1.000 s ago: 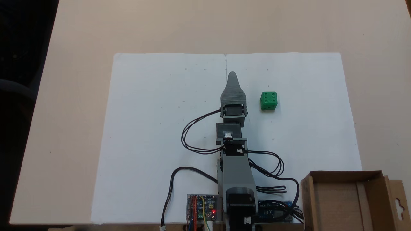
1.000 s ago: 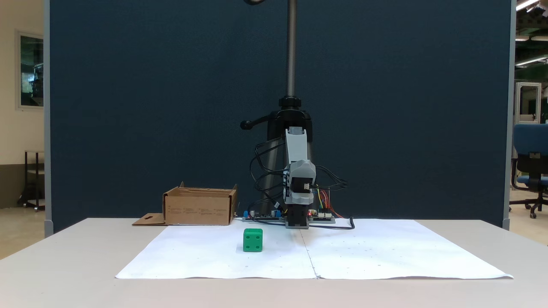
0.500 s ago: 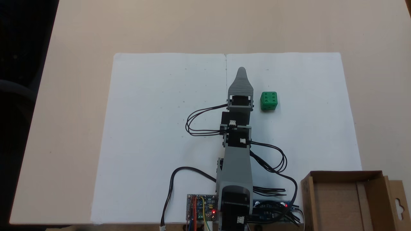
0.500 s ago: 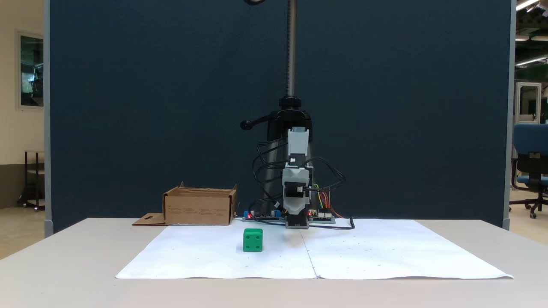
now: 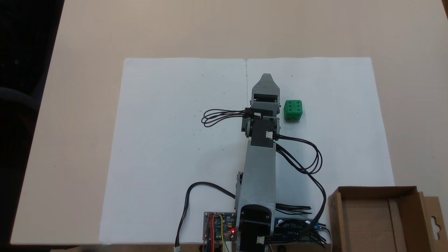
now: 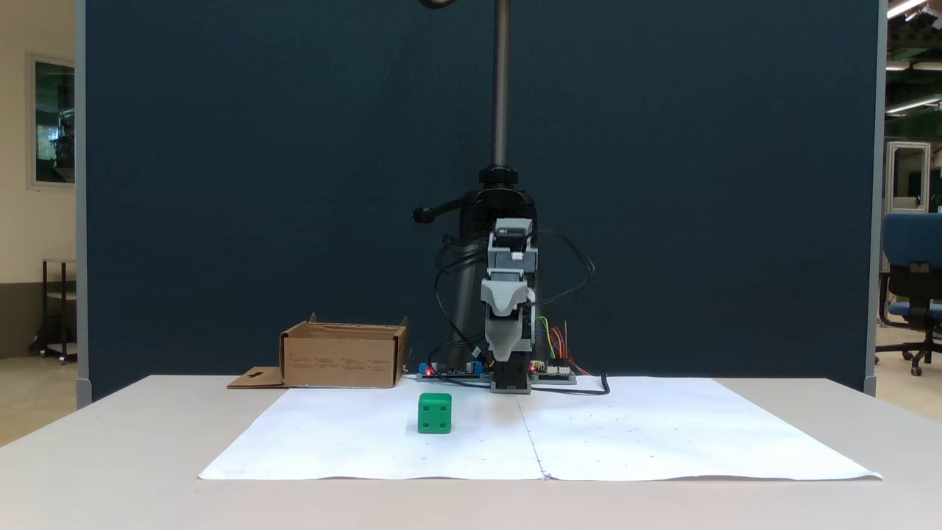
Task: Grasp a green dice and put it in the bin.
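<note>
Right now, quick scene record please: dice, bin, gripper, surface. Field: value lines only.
dice: green dice sits on the white paper, six pips up, not held
bin: cardboard bin stands at the table edge beside the arm's base, no dice in it
gripper: gripper is raised above the paper, left of the dice from above, apart from it
gripper state: part open
task status: grasp not yet made
</note>
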`<action>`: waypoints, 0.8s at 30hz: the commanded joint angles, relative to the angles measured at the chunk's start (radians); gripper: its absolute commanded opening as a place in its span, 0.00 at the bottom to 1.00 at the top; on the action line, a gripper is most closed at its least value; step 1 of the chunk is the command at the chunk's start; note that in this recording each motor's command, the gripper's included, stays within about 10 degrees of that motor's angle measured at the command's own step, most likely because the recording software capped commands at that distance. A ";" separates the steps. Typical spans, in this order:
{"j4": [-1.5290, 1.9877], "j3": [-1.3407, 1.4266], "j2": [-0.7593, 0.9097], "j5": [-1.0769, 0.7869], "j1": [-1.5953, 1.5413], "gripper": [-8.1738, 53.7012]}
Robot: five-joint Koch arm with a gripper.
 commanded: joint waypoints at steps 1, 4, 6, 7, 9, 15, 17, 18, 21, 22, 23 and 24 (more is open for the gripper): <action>0.162 -0.097 0.095 -0.055 0.012 0.84; 0.317 -0.179 0.043 -0.057 0.011 0.84; 0.405 -0.230 -0.003 -0.057 0.018 0.84; 0.428 -0.258 -0.035 -0.057 0.032 0.84; 0.443 -0.301 -0.106 -0.060 0.069 0.84; 0.442 -0.422 -0.310 -0.153 0.141 0.83; 0.442 -0.462 -0.367 -0.201 0.160 0.83; 0.445 -0.499 -0.405 -0.238 0.184 0.83; 0.454 -0.545 -0.462 -0.299 0.232 0.83; 0.466 -0.552 -0.476 -0.325 0.236 0.83; 0.469 -0.554 -0.488 -0.345 0.245 0.83; 0.469 -0.554 -0.499 -0.359 0.252 0.83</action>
